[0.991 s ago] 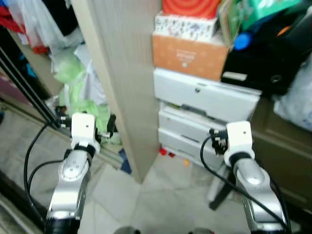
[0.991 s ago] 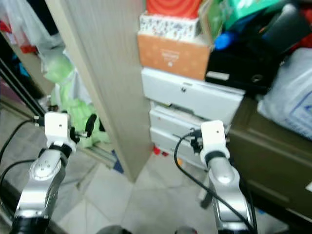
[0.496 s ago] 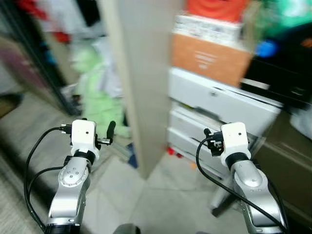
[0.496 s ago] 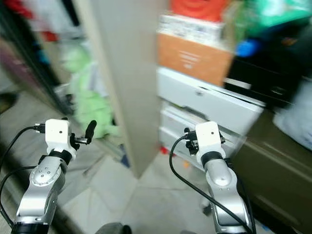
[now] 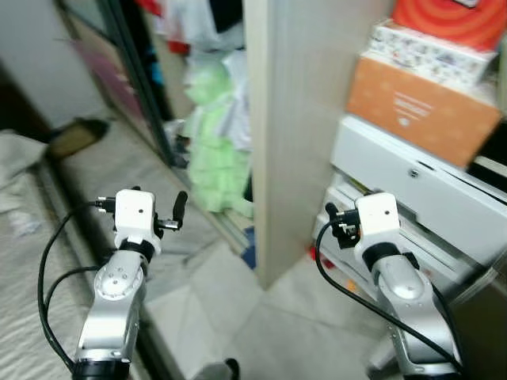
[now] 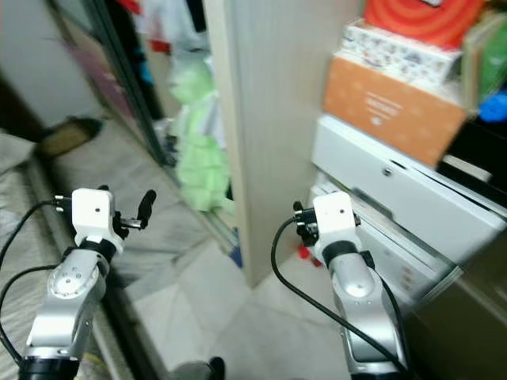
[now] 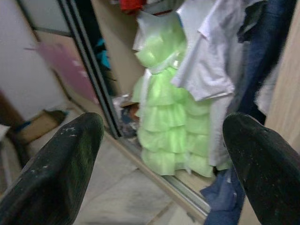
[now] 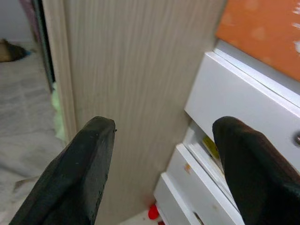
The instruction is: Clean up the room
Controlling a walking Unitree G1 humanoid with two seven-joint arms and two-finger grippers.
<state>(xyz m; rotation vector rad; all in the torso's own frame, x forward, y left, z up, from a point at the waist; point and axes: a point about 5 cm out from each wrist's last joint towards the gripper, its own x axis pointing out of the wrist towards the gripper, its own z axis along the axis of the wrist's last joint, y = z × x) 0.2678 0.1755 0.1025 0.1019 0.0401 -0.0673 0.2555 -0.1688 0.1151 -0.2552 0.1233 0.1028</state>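
Step in hand, as judged: scouting for clutter; no target picked yet. Left pincer [image 7: 159,154] released, empty, aimed at green dress [image 7: 166,122] hanging in wardrobe. Right pincer [image 8: 161,154] released, empty, facing wood panel [image 8: 136,84] beside white drawers [image 5: 420,190].

Advice: steady the head, views blurred. Small red bits [image 8: 153,212] on floor by drawers look like pick-up candidates.

Obstacles: panel between arms; orange box [image 5: 420,107] stacked above drawers.

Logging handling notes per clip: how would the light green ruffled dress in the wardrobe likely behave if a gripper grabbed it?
The green dress hangs in soft tiered ruffles, so it would probably flop and drape. It looks thin, likely light. It hangs among other clothes, so it may snag.
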